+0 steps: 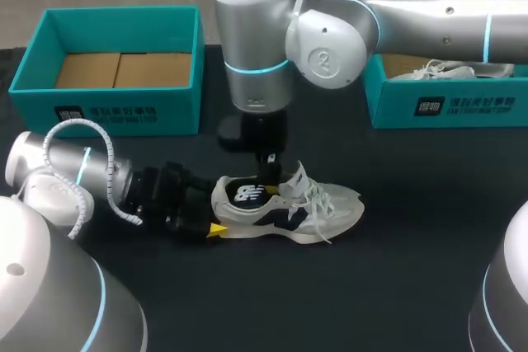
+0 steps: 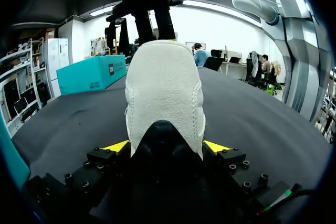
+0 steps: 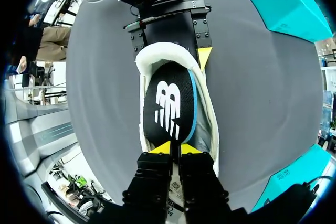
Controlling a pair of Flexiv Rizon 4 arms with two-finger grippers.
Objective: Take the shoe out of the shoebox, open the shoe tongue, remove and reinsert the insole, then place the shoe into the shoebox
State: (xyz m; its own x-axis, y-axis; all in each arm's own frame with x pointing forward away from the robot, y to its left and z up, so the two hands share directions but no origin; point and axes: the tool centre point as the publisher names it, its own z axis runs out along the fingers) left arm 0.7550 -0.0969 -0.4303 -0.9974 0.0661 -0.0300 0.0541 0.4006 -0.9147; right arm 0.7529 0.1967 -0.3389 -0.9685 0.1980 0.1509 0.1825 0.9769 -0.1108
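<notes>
A: Sneaker (image 1: 289, 208) on its sole on the table (image 1: 396, 269); the jaws of the left gripper (image 2: 166, 146) clamp the heel.

B: The right gripper (image 3: 177, 149) has its jaws nearly together, apparently pinching the insole (image 3: 169, 108). Lift slowly, keeping the heel anchored.

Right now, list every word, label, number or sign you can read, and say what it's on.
On the left shoebox front: white label and print, too blurred to read.
On the right shoebox front: white print, too small to read.
On the insole inside the shoe: a white logo mark, no plain words.
</notes>
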